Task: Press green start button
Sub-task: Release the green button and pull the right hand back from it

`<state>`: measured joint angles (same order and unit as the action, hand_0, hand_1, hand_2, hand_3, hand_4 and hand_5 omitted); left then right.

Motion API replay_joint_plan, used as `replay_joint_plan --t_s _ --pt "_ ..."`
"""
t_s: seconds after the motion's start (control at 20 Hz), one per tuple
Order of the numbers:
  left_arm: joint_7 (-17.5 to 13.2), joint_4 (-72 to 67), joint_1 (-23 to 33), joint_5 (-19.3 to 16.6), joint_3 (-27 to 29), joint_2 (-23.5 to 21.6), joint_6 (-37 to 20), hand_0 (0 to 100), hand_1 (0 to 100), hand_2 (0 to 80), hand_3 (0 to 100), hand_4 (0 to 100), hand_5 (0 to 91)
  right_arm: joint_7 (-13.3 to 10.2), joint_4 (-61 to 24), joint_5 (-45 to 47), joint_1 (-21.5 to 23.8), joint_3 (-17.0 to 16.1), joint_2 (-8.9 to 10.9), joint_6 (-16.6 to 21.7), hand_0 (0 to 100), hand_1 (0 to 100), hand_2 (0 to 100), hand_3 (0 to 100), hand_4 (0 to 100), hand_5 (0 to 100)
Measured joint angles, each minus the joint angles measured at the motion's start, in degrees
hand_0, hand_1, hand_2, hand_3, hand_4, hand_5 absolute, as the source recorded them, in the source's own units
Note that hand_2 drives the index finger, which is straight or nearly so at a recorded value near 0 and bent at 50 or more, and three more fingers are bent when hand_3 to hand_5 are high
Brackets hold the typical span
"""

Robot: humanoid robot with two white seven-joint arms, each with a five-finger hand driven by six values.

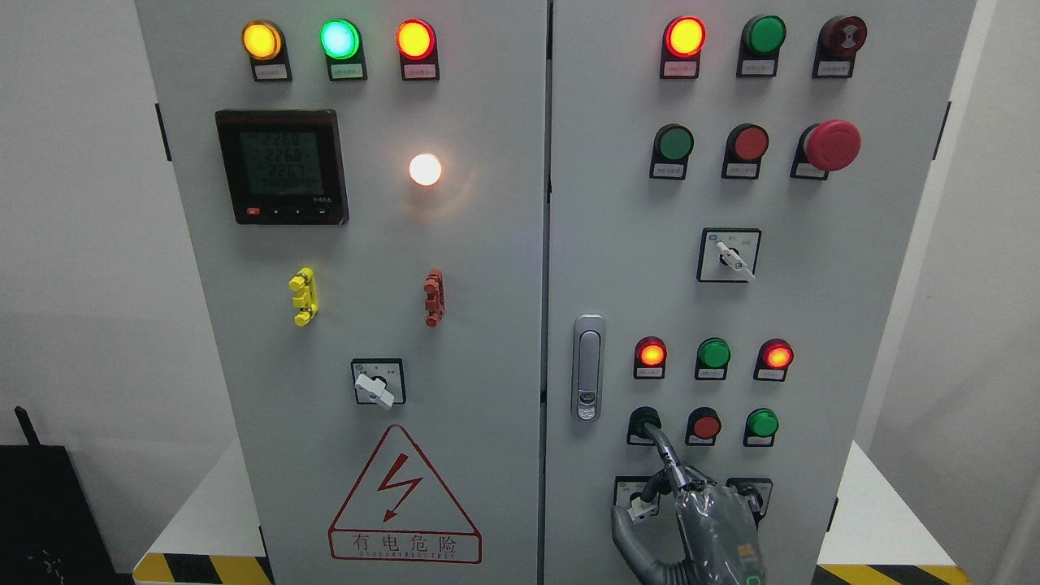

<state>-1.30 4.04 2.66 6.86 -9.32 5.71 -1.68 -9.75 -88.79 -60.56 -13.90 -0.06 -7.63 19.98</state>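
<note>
On the right cabinet door (853,325), the lower row of push buttons starts with a green button (641,422), partly covered by a fingertip. My right hand (691,520) rises from the bottom edge with its index finger (662,447) stretched up, tip resting on that button. Its other fingers are curled and the thumb (627,528) sticks out to the left; it holds nothing. A red button (705,426) and another green button (762,423) follow in the same row. My left arm is out of sight.
Above that row, two indicator lamps glow red (651,353), with an unlit green (713,353) one between them. Door handle (587,367) sits left of the hand. Higher up are a rotary switch (729,255), a red emergency mushroom button (830,145) and a green button (674,144). The hand hides two lower switches.
</note>
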Motion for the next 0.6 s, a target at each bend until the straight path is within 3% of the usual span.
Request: replay_joint_plan --t_s 0.6 --pt "0.00 0.00 -0.01 0.00 0.00 0.00 0.00 12 56 0.0 0 0 0.0 -0.38 -0.93 0.75 1.29 0.02 -0.04 1.51 59 34 0 65 63 62"
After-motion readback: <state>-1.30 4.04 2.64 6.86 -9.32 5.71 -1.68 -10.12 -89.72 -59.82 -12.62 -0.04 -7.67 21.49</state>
